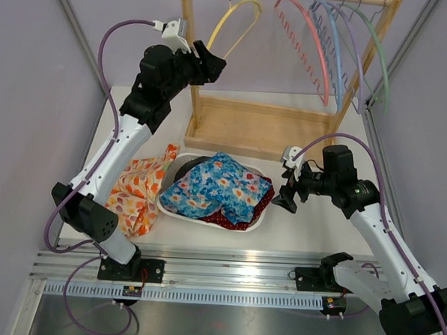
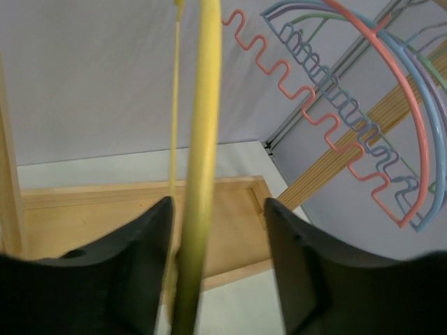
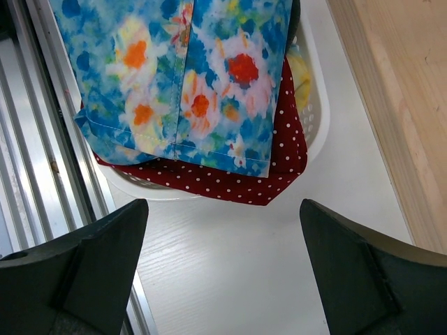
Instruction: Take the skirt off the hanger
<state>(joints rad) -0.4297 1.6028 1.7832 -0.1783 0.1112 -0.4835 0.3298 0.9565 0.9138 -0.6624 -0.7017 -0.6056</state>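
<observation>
Yellow hanger [image 2: 200,160] hangs upright, bare, betw. open jaws of left end effector [image 2: 218,209], ungripped; blue floral skirt [image 1: 221,186] lies below it in basket [image 3: 318,105], nearer right end effector [image 3: 223,209], open, empty.

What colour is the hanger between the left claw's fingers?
Yellow. The hanger shows best in the left wrist view.

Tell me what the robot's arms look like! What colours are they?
The left arm and the right arm are both made of smooth white tubes joined by chunky black joints. A thin purple cable loops along each one. Each wrist carries a small white box. The left gripper and right gripper are black, each with two wide, flat fingers.
</observation>
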